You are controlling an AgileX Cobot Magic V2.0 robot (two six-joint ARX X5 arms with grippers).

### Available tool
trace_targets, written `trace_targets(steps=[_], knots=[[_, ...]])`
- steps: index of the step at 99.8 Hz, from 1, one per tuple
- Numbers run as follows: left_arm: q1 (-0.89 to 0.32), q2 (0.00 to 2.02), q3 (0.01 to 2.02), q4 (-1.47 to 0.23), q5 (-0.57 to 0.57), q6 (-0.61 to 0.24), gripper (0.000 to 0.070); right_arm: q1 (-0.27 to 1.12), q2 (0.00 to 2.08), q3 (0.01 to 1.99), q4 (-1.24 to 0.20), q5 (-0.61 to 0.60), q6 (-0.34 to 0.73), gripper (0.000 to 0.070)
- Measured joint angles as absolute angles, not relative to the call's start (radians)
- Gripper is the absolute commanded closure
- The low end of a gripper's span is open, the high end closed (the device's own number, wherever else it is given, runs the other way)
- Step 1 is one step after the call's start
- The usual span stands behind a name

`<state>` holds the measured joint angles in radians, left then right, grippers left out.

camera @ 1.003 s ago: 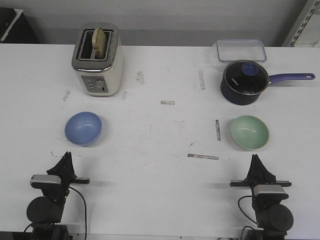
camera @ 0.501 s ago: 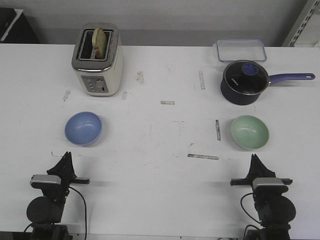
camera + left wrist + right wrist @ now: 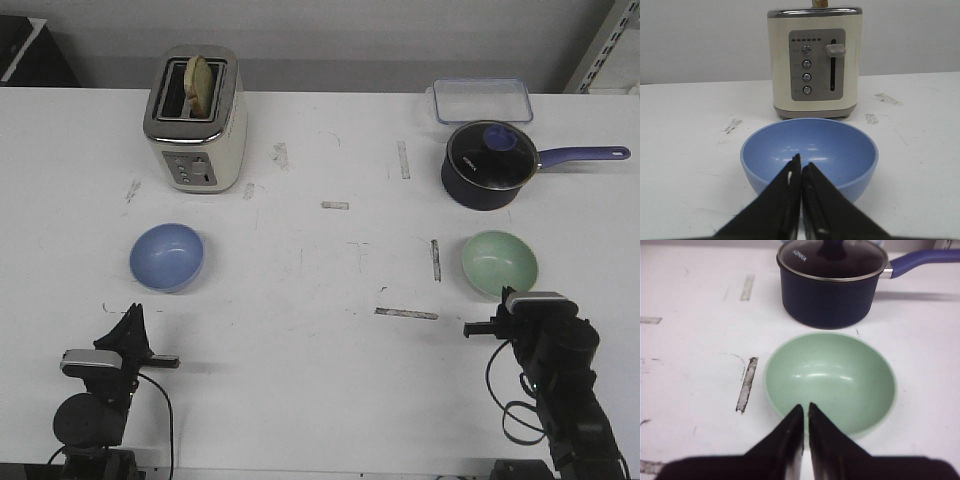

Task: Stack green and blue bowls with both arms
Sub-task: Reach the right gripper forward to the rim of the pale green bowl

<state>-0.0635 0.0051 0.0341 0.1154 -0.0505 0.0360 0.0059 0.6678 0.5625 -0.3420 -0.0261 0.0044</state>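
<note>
Where wrist views show pincers (image 3: 801, 170) closed

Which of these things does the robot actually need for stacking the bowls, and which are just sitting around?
Needed: blue bowl, green bowl, left gripper, right gripper.

Just lying about: toaster with bread, navy saucepan, clear plastic container.

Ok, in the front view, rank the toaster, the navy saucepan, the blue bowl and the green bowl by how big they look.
Largest to smallest:
1. Cream and chrome toaster
2. Dark navy saucepan with glass lid, counting its handle
3. Pale green round bowl and light blue round bowl: these look alike in size, so no ranking between them.
</note>
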Motion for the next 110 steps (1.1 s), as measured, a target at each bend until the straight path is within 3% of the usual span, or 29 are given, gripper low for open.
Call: trace_targets(steps=[22,50,69,82,93,110], knots=[[-0.064,0.005,0.034,0.116,-0.051,0.036,0.0698,-0.003,0.85,0.799,-0.546,-0.023,0.004,0.0693],[-0.064,0.005,0.034,0.116,-0.051,0.036,0.0698,-0.094,1.04,0.936,-0.621,-0.043,0.034,0.068],[-0.064,0.005,0.034,0.116,-0.051,0.036,0.0698,-0.224,1.163,1.029,-0.674,-0.184,0.115,0.0428],[-0.064,0.005,0.034,0.116,-0.051,0.036,0.0698,-0.305,1.247,1.075,-0.701,-0.292,0.141,0.0382],[-0.064,0.005,0.034,0.116,-0.051,0.036,0.0698,-0.357,1.291,1.095,-0.722,-0.322,0.147,0.0242],[-0.064,0.005,0.034,0.116,-0.051,0.036,0.0698,-0.396,1.344,1.096,-0.751,-0.363,0.15,0.0228]])
